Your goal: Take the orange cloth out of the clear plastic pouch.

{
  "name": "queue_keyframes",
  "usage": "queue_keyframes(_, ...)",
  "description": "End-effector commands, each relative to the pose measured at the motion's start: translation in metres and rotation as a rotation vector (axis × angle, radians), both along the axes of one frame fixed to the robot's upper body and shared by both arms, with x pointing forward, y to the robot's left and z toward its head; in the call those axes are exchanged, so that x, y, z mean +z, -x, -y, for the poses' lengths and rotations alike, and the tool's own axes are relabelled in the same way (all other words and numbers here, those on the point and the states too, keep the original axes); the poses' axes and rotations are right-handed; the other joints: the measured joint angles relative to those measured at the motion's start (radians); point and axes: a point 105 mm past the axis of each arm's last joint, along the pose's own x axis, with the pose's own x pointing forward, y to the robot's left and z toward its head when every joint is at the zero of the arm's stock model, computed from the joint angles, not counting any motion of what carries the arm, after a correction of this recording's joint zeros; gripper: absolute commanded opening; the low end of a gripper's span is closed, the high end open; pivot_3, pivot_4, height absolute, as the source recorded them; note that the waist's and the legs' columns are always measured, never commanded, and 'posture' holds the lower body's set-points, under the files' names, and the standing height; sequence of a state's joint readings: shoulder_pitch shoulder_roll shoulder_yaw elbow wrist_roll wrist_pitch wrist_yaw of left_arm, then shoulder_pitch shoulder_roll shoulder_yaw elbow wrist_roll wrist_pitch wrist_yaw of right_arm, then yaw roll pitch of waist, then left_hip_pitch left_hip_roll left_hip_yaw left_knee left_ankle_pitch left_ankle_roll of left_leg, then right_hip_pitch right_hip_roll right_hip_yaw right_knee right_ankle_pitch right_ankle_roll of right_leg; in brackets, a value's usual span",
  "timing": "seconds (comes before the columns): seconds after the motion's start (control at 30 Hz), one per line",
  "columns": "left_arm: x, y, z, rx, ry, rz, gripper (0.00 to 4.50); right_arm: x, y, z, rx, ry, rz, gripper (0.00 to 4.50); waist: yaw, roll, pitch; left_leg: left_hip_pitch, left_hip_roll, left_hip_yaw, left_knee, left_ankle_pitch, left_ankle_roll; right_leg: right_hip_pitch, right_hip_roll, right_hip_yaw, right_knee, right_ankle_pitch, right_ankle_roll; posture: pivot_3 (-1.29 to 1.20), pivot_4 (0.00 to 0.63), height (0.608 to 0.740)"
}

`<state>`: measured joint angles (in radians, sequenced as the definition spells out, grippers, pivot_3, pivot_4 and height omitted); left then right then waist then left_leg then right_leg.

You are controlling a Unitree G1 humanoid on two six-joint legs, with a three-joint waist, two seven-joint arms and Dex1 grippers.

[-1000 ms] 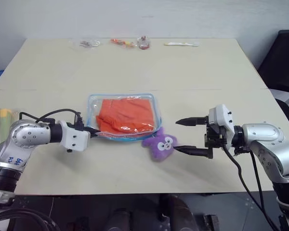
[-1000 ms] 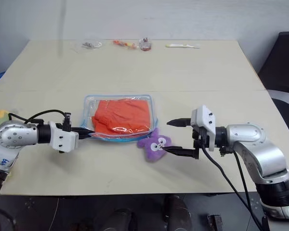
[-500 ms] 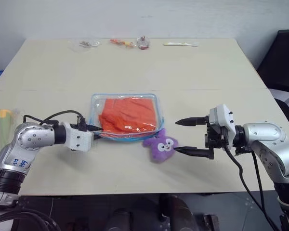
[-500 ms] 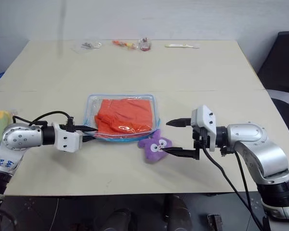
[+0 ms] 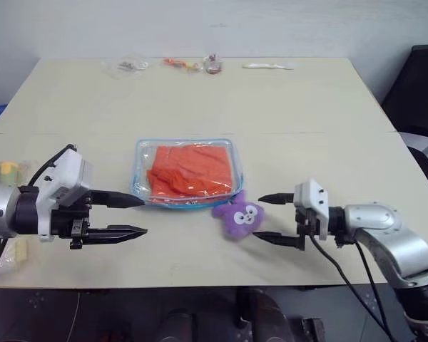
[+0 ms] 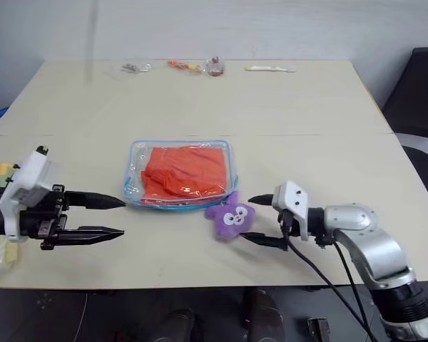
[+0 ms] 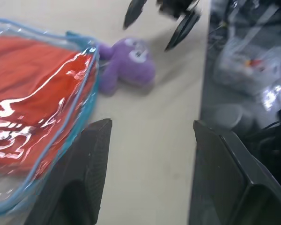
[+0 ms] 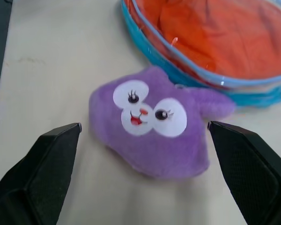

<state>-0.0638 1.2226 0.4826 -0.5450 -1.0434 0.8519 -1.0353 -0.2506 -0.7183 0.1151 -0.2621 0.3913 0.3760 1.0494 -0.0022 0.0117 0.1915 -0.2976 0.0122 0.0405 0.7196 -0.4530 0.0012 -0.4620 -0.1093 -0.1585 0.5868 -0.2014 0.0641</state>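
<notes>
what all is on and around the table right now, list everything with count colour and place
clear plastic pouch with light blue trim: 1, see-through, flat at the table's middle
bright orange folded cloth: 1, orange, inside the pouch
small purple plush bunny: 1, purple with a white face, on the table by the pouch's near right corner
small mixed items: several, clear, orange and red, in a row along the far edge
pale stick-like item: 1, whitish, far edge, right of that row
clear wrapper with a yellow-green stick: 1, near the table's left edge
beige table: 1
black chair: 1, to the table's right
left gripper: 1, black fingers, open, left of the pouch
right gripper: 1, black fingers, open, beside the bunny
</notes>
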Motion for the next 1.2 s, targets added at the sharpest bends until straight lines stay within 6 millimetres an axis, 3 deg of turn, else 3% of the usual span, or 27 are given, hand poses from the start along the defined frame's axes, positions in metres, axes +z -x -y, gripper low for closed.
queue_keyframes(0.03,0.004,0.009,0.008,-0.031,-0.030,0.016,2.95,-0.004,-0.008,-0.003,-0.009,0.012,0.042,4.50,-0.002,0.000,0.000,0.000,0.000,0.000,0.000,0.000,0.000,0.000,0.000,0.000,0.000,0.000,0.000,0.00,0.150,0.740)
queue_keyframes(0.07,0.003,0.009,0.008,-0.030,-0.036,0.017,2.95,-0.005,-0.009,-0.004,-0.008,0.006,0.039,4.50,-0.002,0.000,0.000,0.000,0.000,0.001,0.000,0.000,0.000,0.000,0.001,0.000,0.000,0.000,0.000,0.00,0.150,0.740)
queue_keyframes(0.13,0.002,0.008,0.009,-0.021,-0.041,0.025,2.99,-0.006,-0.011,-0.006,0.001,-0.011,0.035,3.90,-0.003,0.000,0.000,0.000,0.001,0.001,0.000,0.000,-0.001,0.000,0.002,0.001,0.000,0.000,-0.001,0.00,0.150,0.740)
queue_keyframes(0.5,0.002,0.000,0.008,0.018,-0.031,0.063,2.99,-0.004,0.016,-0.029,0.147,-0.077,-0.031,0.06,-0.001,0.000,0.000,0.000,0.002,0.001,0.000,-0.001,-0.003,0.000,0.005,0.003,0.000,-0.001,-0.001,0.00,0.150,0.740)
queue_keyframes(0.83,-0.003,0.002,0.007,0.012,-0.078,0.067,2.99,-0.019,0.008,-0.077,0.167,-0.140,-0.117,0.01,-0.005,0.000,0.000,0.000,0.003,0.002,0.000,-0.001,-0.004,-0.001,0.007,0.003,0.000,-0.001,-0.003,0.00,0.150,0.740)
queue_keyframes(1.03,-0.007,0.003,0.006,0.006,-0.102,0.074,2.99,-0.023,0.001,-0.095,0.167,-0.146,-0.125,0.01,-0.007,0.001,0.000,0.000,0.004,0.002,0.000,-0.001,-0.005,-0.001,0.008,0.003,0.000,-0.002,-0.003,0.00,0.150,0.740)
queue_keyframes(1.2,-0.011,0.003,0.007,-0.002,-0.110,0.080,2.99,-0.023,0.004,-0.089,0.176,-0.118,-0.152,1.31,-0.008,0.001,0.000,0.000,0.004,0.002,0.000,-0.001,-0.005,-0.001,0.008,0.003,0.000,-0.002,-0.003,0.00,0.150,0.740)
